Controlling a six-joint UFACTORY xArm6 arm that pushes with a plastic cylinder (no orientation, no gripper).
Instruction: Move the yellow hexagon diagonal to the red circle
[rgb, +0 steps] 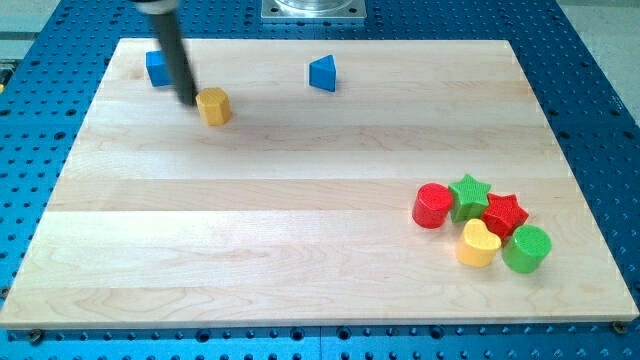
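The yellow hexagon (214, 105) lies near the view's top left of the wooden board (300, 220). My tip (191, 101) is just left of it, touching or nearly touching its left side; the dark rod slants up from there toward the view's top. The red circle (433, 205) lies far off at the view's lower right, at the left end of a cluster of blocks.
A blue block (156, 68) sits behind the rod at the top left, partly hidden by it. A blue triangle (322, 73) lies at the top centre. Next to the red circle are a green star (468, 194), a red star (505, 213), a yellow heart (478, 243) and a green circle (527, 248).
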